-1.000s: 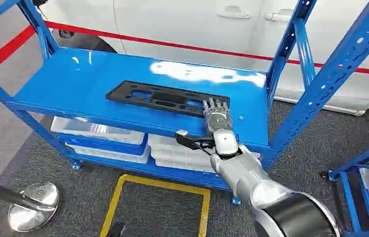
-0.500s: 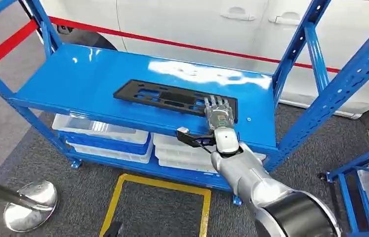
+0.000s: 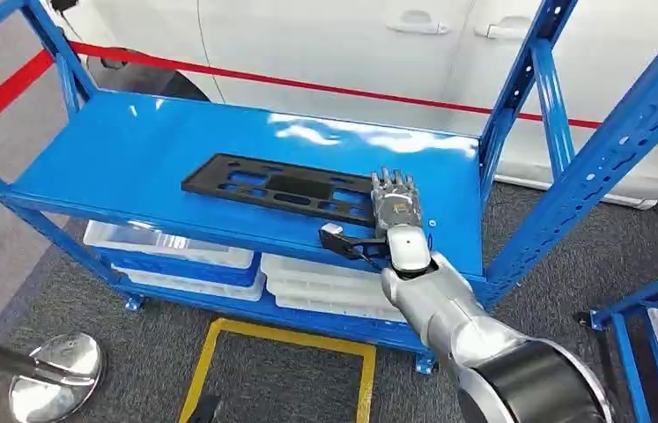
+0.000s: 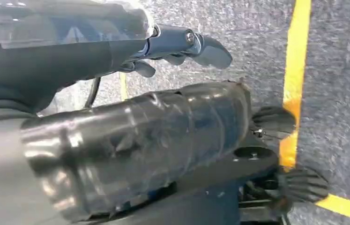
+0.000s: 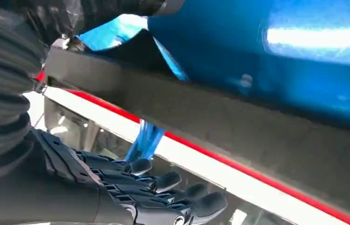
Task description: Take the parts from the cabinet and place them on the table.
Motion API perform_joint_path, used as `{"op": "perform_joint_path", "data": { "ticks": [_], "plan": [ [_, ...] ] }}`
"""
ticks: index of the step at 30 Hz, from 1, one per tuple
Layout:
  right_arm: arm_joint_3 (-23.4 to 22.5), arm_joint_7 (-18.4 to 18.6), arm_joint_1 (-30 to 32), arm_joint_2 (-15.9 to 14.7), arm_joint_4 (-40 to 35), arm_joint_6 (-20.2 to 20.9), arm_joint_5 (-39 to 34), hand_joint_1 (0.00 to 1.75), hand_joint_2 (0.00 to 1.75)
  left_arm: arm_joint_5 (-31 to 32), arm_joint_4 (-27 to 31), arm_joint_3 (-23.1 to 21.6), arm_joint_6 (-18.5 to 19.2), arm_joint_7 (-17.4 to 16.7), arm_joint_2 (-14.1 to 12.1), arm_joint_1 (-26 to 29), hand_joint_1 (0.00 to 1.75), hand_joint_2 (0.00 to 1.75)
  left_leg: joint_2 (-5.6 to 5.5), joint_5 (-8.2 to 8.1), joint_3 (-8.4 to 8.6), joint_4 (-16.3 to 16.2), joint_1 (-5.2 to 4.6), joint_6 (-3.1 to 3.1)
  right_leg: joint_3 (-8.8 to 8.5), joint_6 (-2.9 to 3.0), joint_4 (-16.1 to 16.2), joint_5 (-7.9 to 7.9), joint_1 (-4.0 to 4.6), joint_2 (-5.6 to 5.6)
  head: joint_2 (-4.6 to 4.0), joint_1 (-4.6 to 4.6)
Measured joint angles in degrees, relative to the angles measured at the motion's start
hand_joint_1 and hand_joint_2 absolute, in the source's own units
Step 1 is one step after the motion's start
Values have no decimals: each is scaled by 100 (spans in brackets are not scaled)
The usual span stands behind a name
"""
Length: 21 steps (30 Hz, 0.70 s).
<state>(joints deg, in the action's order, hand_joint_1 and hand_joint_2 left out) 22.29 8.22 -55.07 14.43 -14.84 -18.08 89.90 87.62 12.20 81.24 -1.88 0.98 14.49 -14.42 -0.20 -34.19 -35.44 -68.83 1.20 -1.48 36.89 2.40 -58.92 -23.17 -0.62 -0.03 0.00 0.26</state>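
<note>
A long flat black part (image 3: 277, 187) with cut-outs lies on the upper board of the blue cabinet (image 3: 131, 150). My right hand (image 3: 394, 203) reaches in from the front, its fingers lying straight over the part's right end. The wrist camera sticks out to the side at the board's front edge. In the right wrist view the right hand (image 5: 130, 187) has its fingers stretched out and apart beside a dark band (image 5: 257, 140) that looks like the part's edge. My left hand (image 4: 182, 44) hangs low over the carpet and holds nothing.
White bins (image 3: 175, 247) stand on the lower board. A blue upright (image 3: 519, 88) rises just right of my hand. A white car (image 3: 325, 44) stands behind the cabinet. A yellow floor line (image 3: 281, 335), a chrome post base (image 3: 52, 374) and another blue rack (image 3: 651, 308) are nearby.
The view has shifted a little. My right hand has slid slightly farther over the part's right end; the part stays flat on the board.
</note>
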Motion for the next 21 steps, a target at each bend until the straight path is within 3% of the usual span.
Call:
{"op": "perform_joint_path", "data": {
  "ticks": [1, 2, 3, 4, 5, 6, 8, 10, 12, 14, 16, 17, 18, 19, 21],
  "plan": [
    [-2, -7, 22, 0, 2, 0, 0, 0, 175, 2, 0, 2, -2, 2, -4, 6, 0, 0, 0, -127, -278, -441, 0, -16, 1, 10, -1, -8, 7, 1, 0, 4],
    [-2, -9, 30, 0, 2, 0, 0, 0, 175, 2, 0, 2, -9, 2, -4, 22, 0, 0, 0, -117, -449, -661, 0, -25, -2, 14, -4, -14, 10, 5, 0, -2],
    [-2, -17, 29, 0, 2, -2, 0, 0, 175, 4, 0, 4, -11, 2, -7, 35, 0, 0, 0, 35, -473, -594, 0, -24, -13, 12, -6, -22, 10, 12, 0, 2],
    [-2, -17, 30, 0, 2, -9, -2, 0, 175, 4, 0, 4, -11, 2, -7, 35, 0, 0, 1, 314, -372, -270, 0, -16, -33, 1, -12, -33, 10, 20, 0, 0],
    [-4, -17, 33, 0, 2, -9, -2, 66, 175, 4, 0, 4, -11, 2, -9, 29, 0, 0, 2, 601, -198, 168, 0, -2, -53, -10, -18, -47, 10, 22, 0, 2],
    [-9, -15, 33, 0, 2, -11, -7, 175, 175, 4, 0, 4, -11, 2, -13, 22, 0, 0, 6, 900, 45, 739, -1, 25, -72, -34, -32, -64, 10, 23, 0, 2],
    [-13, -17, 26, 0, 0, -28, -7, 175, 175, 20, 0, 4, -11, 9, -13, 4, 0, 0, -7, 873, 166, 1059, -41, 101, -38, -81, -62, -74, 56, 34, 0, 2],
    [-41, -35, 39, 0, 2, -50, -9, 175, 175, 22, 0, 7, -20, 13, -20, 11, 0, 0, -15, 883, 143, 1043, -57, 156, -37, -146, -29, -46, 42, 27, 0, 6],
    [-68, -31, 38, 0, 0, -92, -11, 175, 175, 37, 0, 7, -28, 13, -24, 10, 0, 0, -4, 948, 173, 1123, 0, 252, -22, -215, -63, -85, 36, 22, 0, 7],
    [-92, -28, 29, -2, 0, -109, -11, 175, 175, 39, 0, 7, -37, 13, -24, 0, 0, 0, -2, 961, 170, 1132, -6, 312, 176, -257, -540, -423, 26, 20, 0, 7],
    [-112, -13, 68, -9, 7, -114, -17, 175, 175, 42, 0, 9, -37, 17, -24, 5, 0, 0, 0, 958, 164, 1128, -8, 317, 582, -284, -1434, -834, 17, 18, 0, 7],
    [-120, -9, 100, -22, 13, -116, -22, 175, 175, 42, 0, 9, -39, 20, -24, 8, 0, 0, 0, 958, 161, 1124, -8, 317, 740, -293, -1771, -921, 12, 17, 0, 9],
    [-133, -9, 125, -31, 13, -122, -24, 175, 175, 46, 0, 9, -39, 22, -24, 11, 0, 0, -5, 955, 162, 1119, -8, 317, 752, -294, -1784, -851, -1, 16, 0, 9],
    [-149, -9, 129, -37, 13, -142, -24, 175, 175, 52, 0, 9, -39, 22, -24, 11, 0, 0, -10, 948, 163, 1107, -8, 314, 642, -291, -1548, -672, -12, 16, 0, 9],
    [-153, -9, 89, -37, 11, -197, -22, 175, 175, 55, 0, 9, -39, 22, -24, 6, 0, 0, -15, 913, 167, 1066, -6, 284, 158, -264, -610, -203, -16, 9, 0, 9]
  ]
}}
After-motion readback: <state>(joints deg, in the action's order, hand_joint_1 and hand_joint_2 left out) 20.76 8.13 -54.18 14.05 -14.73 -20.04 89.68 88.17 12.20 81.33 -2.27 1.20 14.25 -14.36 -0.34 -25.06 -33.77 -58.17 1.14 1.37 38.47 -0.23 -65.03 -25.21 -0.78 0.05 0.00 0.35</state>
